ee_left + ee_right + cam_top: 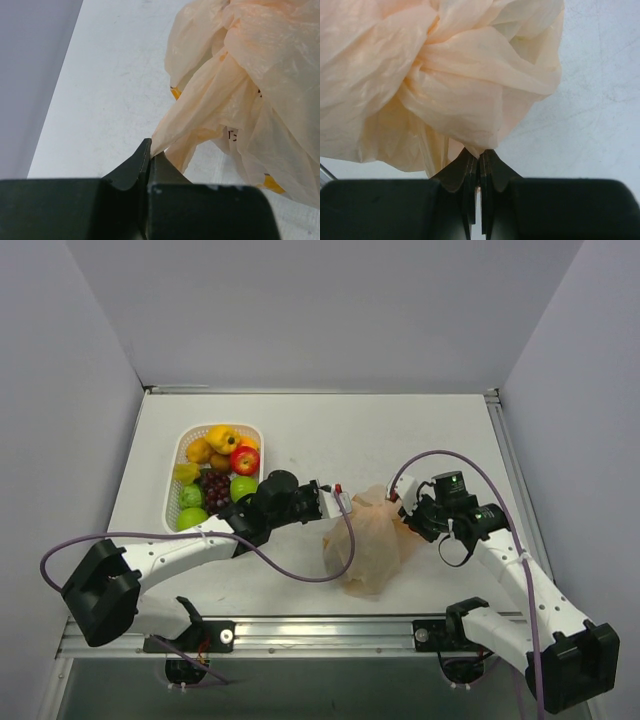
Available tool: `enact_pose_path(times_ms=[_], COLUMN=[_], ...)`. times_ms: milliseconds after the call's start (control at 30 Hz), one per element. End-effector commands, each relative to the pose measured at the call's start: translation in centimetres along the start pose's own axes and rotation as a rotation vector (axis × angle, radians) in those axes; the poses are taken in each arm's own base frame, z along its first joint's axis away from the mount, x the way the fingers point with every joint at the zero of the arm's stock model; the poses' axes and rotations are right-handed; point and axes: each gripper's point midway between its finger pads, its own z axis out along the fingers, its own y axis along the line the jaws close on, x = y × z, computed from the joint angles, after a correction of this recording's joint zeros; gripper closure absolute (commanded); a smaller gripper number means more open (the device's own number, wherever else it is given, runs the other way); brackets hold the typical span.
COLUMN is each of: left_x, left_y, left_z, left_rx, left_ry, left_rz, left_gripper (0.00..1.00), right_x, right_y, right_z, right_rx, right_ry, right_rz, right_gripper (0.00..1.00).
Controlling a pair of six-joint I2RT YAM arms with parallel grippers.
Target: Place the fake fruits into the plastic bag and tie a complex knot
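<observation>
The pale orange plastic bag (368,538) lies crumpled on the table between my two arms. My left gripper (151,154) is shut on a thin edge of the bag (235,85) at the bag's left side. On the opposite side, my right gripper (480,154) is shut on a fold of the bag (445,80). The fake fruits (218,475) lie in a white lattice basket (178,468) at the left: yellow ones, a red apple (244,459), purple grapes and green apples. I cannot tell whether any fruit is inside the bag.
Purple cables loop from both arms over the table, one (290,568) running just in front of the bag. Grey walls close the table on the left, back and right. A metal rail (330,628) runs along the near edge.
</observation>
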Motion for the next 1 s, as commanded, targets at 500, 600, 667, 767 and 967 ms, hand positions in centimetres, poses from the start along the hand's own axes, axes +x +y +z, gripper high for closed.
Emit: enact_pose_path(times_ms=[500,600,667,767,967], left_x=[9.5,10.7,11.3,12.0,13.8], left_y=[4.9,5.4,5.4,5.7,6.5], left_z=[-6.7,-7.8,-8.3,-8.9,-10.2], left_rx=[-0.168,-0.167,-0.157,-0.152,-0.158], left_ry=[0.335,0.361,0.370,0.387,0.427], left_rz=[-0.036,-0.040,-0.027,-0.021,-0.023], left_gripper=[1.00,1.00,1.00,1.00,1.00], right_x=[7.1,8.0,8.7,9.5,11.7], right_y=[-4.4,-5.3,-5.8,-6.1,-7.4], right_z=[-1.9,-2.5,-2.9,-3.1,-4.2], right_rx=[0.273,0.283,0.292,0.292,0.299], right_ry=[0.200,0.215,0.231,0.246,0.275], right_rz=[-0.152,-0.149,-0.153,-0.159,-0.141], right_gripper=[1.00,1.00,1.00,1.00,1.00])
